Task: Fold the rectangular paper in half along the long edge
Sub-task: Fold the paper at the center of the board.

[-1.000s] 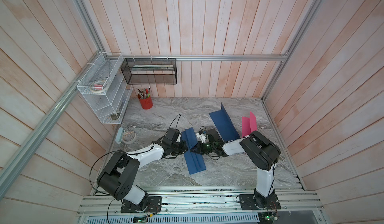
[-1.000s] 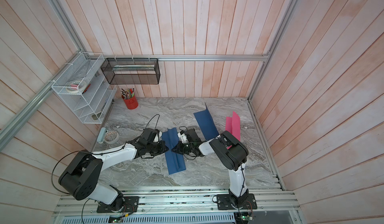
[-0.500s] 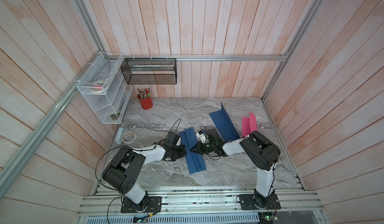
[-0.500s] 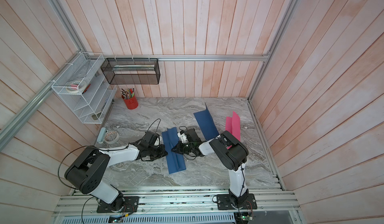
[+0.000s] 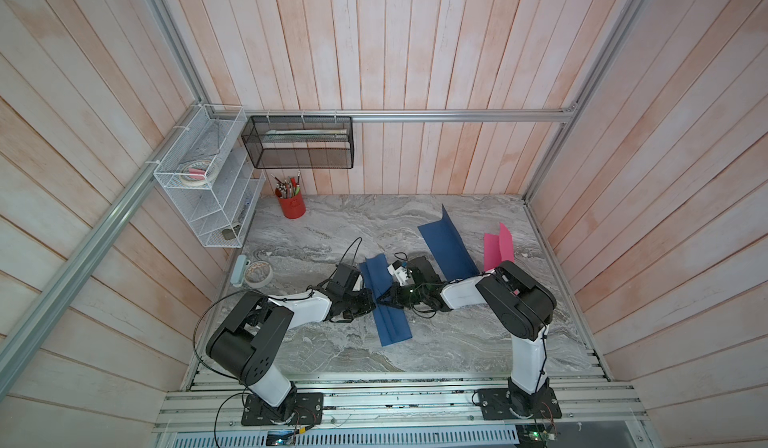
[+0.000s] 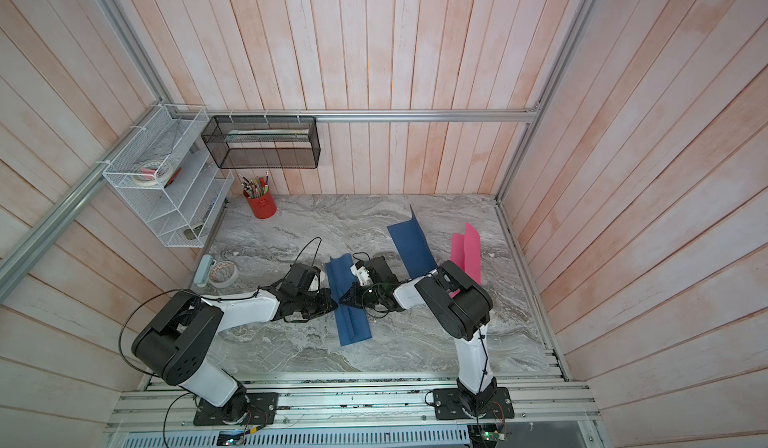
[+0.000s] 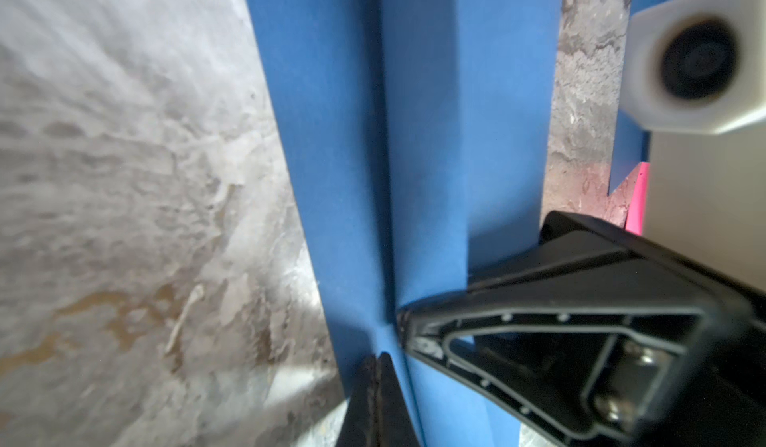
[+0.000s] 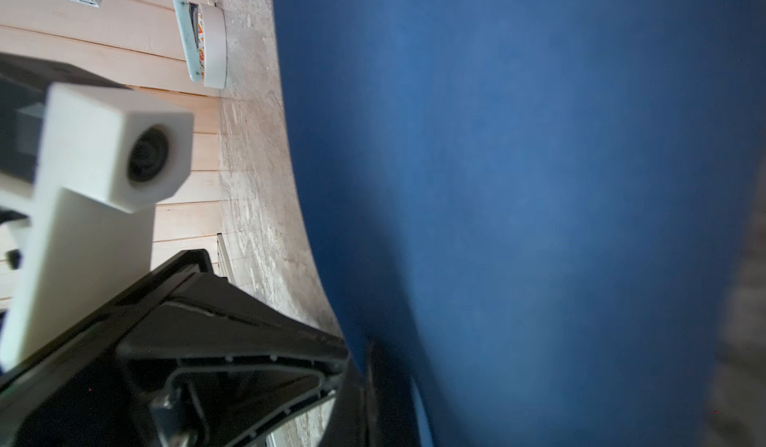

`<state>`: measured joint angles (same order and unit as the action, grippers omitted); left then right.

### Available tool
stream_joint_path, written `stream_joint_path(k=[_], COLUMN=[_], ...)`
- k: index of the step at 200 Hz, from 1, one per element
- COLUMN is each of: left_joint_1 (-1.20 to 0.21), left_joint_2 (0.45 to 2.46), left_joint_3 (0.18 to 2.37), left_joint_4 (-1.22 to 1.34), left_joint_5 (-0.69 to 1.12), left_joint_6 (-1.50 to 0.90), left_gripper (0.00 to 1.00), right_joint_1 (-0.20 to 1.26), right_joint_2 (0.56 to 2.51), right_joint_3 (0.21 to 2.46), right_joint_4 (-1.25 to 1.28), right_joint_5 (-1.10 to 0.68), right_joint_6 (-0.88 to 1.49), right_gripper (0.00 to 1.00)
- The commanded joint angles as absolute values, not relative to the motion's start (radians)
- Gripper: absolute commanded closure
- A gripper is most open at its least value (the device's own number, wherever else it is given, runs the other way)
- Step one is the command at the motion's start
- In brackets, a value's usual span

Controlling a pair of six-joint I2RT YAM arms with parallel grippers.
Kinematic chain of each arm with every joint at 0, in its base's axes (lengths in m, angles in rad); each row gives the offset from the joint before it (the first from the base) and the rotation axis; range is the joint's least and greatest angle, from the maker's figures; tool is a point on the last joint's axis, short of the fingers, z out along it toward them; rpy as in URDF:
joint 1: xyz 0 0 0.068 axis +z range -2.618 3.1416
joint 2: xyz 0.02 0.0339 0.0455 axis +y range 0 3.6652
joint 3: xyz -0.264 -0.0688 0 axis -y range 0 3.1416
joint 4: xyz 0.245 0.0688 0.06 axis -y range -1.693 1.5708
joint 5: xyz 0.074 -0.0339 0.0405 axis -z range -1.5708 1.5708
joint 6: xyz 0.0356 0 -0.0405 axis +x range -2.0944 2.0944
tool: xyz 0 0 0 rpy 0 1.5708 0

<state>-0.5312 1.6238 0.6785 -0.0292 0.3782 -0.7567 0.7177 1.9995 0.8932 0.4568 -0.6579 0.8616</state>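
Note:
The rectangular paper (image 5: pixel 391 324) (image 6: pixel 352 323) is dark blue and lies lengthwise on the marble table, creased down its middle with both halves raised a little. My left gripper (image 5: pixel 373 301) (image 6: pixel 333 302) is shut, its tip resting in the crease from the left. My right gripper (image 5: pixel 380 299) (image 6: pixel 341 299) is shut too and meets it tip to tip from the right. In the left wrist view the shut left gripper (image 7: pixel 379 362) touches the paper (image 7: pixel 331 134) at the fold, beside the right gripper (image 7: pixel 404 320). The right wrist view shows the right gripper (image 8: pixel 373 356) against the paper (image 8: pixel 539 175).
A second blue folded sheet (image 5: pixel 446 242) and a pink folded sheet (image 5: pixel 496 246) lie at the back right. A tape roll (image 5: pixel 257 273) sits at the left edge, a red pencil cup (image 5: pixel 291 205) at the back. A white wire shelf (image 5: pixel 208 188) and black mesh basket (image 5: pixel 297 143) hang on the walls.
The left arm's forearm has dropped lower and its gripper has slid slightly toward the front along the crease. The right arm and the paper have stayed put.

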Motion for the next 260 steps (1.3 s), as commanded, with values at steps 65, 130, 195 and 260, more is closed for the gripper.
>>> stream_joint_path(k=[65, 130, 195, 260], left_joint_1=[-0.532, -0.534, -0.535, -0.540], left_joint_2=[1.670, 1.687, 1.696, 1.711], left_joint_3=[0.652, 0.649, 0.647, 0.648], left_joint_4=[-0.075, -0.073, -0.074, -0.066], left_joint_5=[0.361, 0.364, 0.361, 0.364], left_joint_6=[-0.758, -0.757, -0.756, -0.759], left_gripper=[1.00, 1.00, 1.00, 1.00], right_joint_1=[0.723, 0.720, 0.678, 0.671], right_joint_2=[2.042, 1.995, 1.923, 1.947], right_joint_3=[0.927, 0.909, 0.871, 0.885], right_joint_4=[0.430, 0.419, 0.422, 0.393], right_joint_5=[-0.663, -0.651, -0.656, -0.682], right_joint_6=[0.842, 0.841, 0.835, 0.800], right_gripper=[0.92, 0.70, 0.75, 0.78])
